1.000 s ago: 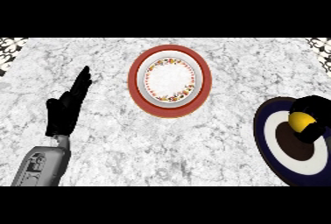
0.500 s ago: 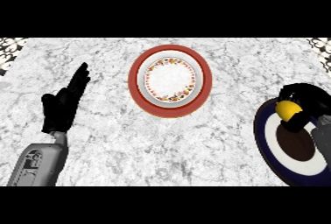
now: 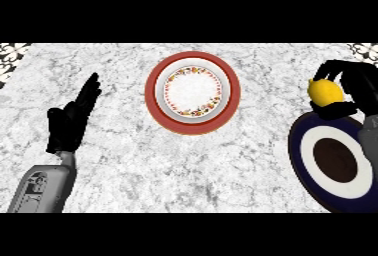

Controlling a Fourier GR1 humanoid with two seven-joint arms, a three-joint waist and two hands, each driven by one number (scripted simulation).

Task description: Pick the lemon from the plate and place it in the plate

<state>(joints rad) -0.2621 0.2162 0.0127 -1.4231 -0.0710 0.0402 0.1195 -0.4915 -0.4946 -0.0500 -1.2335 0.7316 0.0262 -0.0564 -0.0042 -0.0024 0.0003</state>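
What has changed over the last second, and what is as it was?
The right hand, fingers curled round the lemon, has lifted it off the dark blue plate and carried it up past that plate's far rim. The left hand has stayed open at the view's left; the red-rimmed plate and the blue plate have not moved.

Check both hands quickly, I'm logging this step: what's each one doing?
Left hand: open, holding nothing.
Right hand: closed around the lemon.
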